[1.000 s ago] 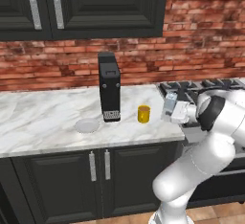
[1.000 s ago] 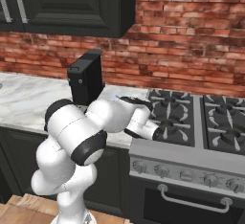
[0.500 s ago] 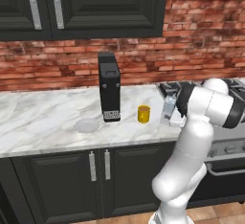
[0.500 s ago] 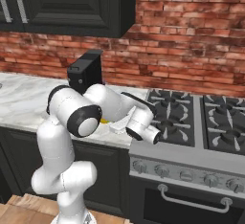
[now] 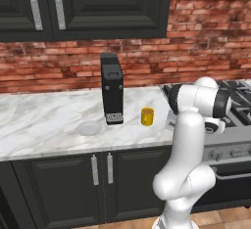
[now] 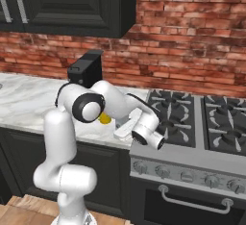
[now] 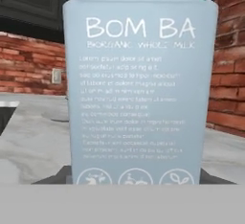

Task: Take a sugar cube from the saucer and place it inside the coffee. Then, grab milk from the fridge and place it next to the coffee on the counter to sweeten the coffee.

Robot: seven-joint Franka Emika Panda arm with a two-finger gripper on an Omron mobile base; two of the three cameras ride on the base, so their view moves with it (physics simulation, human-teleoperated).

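A pale blue-grey milk carton (image 7: 139,84) stands right in front of the hand camera, held between the dark fingertips (image 7: 53,177) of my gripper (image 7: 136,182), which is shut on it. In the right base view the milk (image 6: 124,129) hangs tilted low over the counter (image 5: 39,120), just right of the yellow coffee cup (image 5: 147,116). From the left, my arm covers most of the carton (image 5: 170,121). The white saucer (image 5: 89,127) lies left of the black machine. The sugar cube and the fridge are out of view.
A tall black coffee machine (image 5: 112,88) stands behind and between the saucer and the cup. A gas stove (image 6: 192,118) adjoins the counter's right end, close to my hand. Dark cabinets hang above the brick wall.
My arm has straightened up, its elbow swinging from low right to upright. The hand with the milk has dropped slightly near the counter's right end. The cup and saucer have not moved.
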